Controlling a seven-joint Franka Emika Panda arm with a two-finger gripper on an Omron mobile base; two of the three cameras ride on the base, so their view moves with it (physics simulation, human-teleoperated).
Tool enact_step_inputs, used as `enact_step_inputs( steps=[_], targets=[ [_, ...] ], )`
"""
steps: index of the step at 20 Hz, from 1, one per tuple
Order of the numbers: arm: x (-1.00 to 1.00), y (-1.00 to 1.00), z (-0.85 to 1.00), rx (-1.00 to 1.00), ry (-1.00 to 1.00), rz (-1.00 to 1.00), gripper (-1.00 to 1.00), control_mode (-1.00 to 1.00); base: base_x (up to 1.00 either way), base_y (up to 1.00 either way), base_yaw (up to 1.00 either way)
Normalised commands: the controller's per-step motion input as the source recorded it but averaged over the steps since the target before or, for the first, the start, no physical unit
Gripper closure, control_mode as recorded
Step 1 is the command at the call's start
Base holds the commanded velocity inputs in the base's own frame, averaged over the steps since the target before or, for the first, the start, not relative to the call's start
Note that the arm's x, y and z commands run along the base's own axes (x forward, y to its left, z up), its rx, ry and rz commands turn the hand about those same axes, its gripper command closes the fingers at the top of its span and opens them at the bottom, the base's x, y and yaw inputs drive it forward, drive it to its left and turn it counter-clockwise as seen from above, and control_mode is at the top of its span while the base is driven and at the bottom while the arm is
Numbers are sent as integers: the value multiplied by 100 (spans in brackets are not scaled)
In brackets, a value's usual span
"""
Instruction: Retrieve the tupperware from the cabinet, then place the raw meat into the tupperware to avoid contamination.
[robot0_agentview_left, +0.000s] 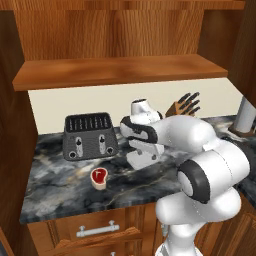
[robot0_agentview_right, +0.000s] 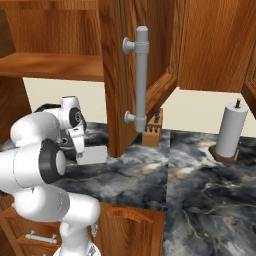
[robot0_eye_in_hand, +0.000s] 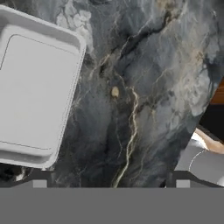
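Our hand (robot0_eye_in_hand: 111, 186) hangs over the dark marbled bench (robot0_eye_in_hand: 144, 87), looking straight down at it. Its fingers (robot0_eye_in_hand: 39, 183) stand wide apart at the bottom of the hand view, and nothing sits between them, so we hold nothing.

Just beside the hand, toward the left of the hand view, lies the tupperware (robot0_eye_in_hand: 35, 87). It rests flat on the stone, whitish-grey, shallow, with its rim up and nothing in it. From the right base view we see it as a pale block (robot0_agentview_right: 92, 154) on the bench right under our wrist, near the front edge of the open cabinet door (robot0_agentview_right: 117, 75). In the left base view it shows below our forearm (robot0_agentview_left: 142, 159).

The raw meat (robot0_agentview_left: 99, 177) lies apart from the tupperware, on the bench in front of the dark grey toaster (robot0_agentview_left: 90, 135), close to the bench's front edge. Its red face and white bone mark are turned up.

Farther out, a knife block (robot0_agentview_left: 185, 106) stands against the pale back wall, and a paper towel roll (robot0_agentview_right: 231, 131) stands upright on its holder at the right. The cabinet's silver bar handle (robot0_agentview_right: 141, 75) runs vertically down the open door. Below the bench edge we see a wooden drawer with a horizontal silver handle (robot0_agentview_left: 97, 229).
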Motion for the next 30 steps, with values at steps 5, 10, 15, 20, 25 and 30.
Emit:
enact_step_inputs(
  steps=[5, 10, 15, 20, 25, 30],
  targets=[
    [-33, 53, -2, -8, 2, 31, -100, -100, 0, 0, 0],
    [-3, 61, 0, -7, 0, 38, -100, -100, 0, 0, 0],
    [1, 18, -1, 4, -1, 47, -100, -100, 0, 0, 0],
    [2, 9, -1, 9, 1, 48, -100, -100, 0, 0, 0],
    [4, 42, 5, 16, 7, 35, -100, -100, 0, 0, 0],
    [1, 64, -1, 10, 5, 19, -100, -100, 0, 0, 0]
  ],
)
